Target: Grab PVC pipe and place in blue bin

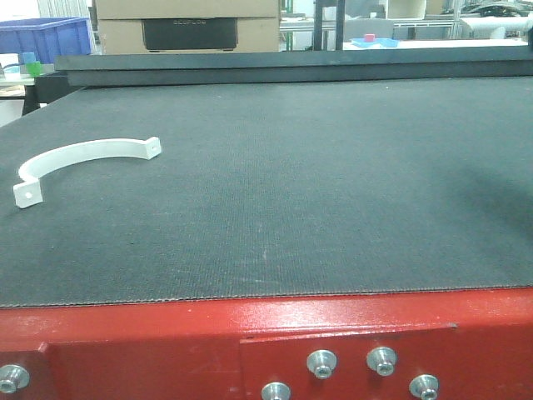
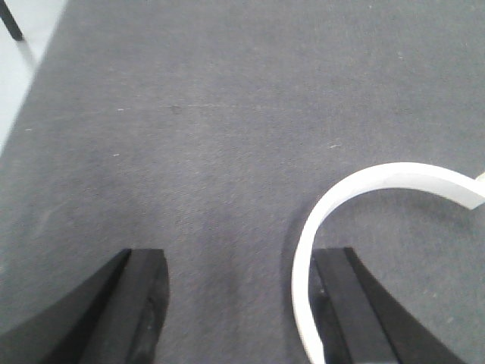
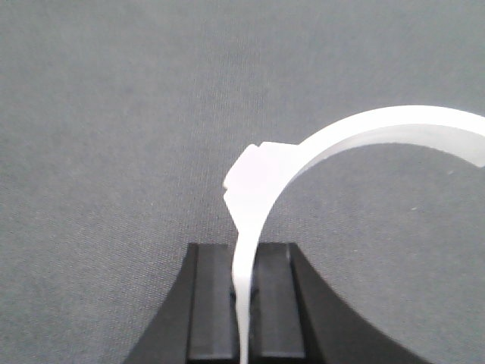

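The right gripper (image 3: 242, 249) was clenched on a white pipe clip (image 3: 364, 130), its thin strip pinched between both fingers, the arc running ahead of the fingertips and off to one side above the gray mat (image 3: 114, 114). The left gripper (image 2: 239, 258) was spread wide; a second white clip (image 2: 394, 178) lay on the mat just inside one finger (image 2: 345, 303), contact unclear. In the front view a lone clip (image 1: 79, 154) lay flat and the blue bin (image 1: 46, 37) sat far behind. The dark box label (image 1: 190, 33) faintly seemed to read "ECOFLOW".
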### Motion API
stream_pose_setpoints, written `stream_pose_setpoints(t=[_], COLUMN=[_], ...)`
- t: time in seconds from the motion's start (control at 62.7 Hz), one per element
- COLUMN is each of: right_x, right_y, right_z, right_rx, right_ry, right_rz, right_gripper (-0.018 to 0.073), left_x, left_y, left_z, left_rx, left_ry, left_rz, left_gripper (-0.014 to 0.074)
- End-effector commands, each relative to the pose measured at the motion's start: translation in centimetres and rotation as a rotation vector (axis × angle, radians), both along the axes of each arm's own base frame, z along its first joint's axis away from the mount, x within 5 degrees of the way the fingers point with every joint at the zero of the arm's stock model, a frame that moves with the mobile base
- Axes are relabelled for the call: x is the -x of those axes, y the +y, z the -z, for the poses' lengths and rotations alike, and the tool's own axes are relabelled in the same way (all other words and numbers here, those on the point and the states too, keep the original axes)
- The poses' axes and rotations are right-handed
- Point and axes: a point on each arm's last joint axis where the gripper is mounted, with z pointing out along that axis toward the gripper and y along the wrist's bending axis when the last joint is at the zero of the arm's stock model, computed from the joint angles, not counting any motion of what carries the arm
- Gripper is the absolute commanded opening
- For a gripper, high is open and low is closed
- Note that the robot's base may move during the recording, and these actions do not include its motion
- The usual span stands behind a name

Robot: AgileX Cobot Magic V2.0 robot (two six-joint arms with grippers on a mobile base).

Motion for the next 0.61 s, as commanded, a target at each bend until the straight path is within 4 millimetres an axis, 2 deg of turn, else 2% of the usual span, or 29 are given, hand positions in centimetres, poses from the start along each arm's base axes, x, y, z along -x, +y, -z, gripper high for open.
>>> stream_pose_setpoints(t=[0.0,0.223,0.415,0.59], right_x=[0.8,1.4,1.4,1.4], right_y=[0.1,0.3,0.3,0.3], right_z=[-1.0,-1.3,-1.3,-1.3], right_rx=[0.004,-0.003,-0.004,-0.003], right_ry=[-0.026,-0.016,-0.009,-0.012], right_rz=[-0.002,-0.002,-0.002,-0.002], right_gripper=[-0.0162,-0.0162,-0.0162,-0.0162], left_x=[-1.0,-3.2,-3.8,-3.9], left_y=[-0.3,-1.2,-1.5,-1.5], left_z=[0.0,2.2,3.9,4.0], left_rx=[0.023,0.080,0.089,0.089], left_ry=[0.011,0.139,0.185,0.185], left_rz=[0.000,0.016,0.020,0.019], left_gripper=[0.0328,0.0328,0.0328,0.0328])
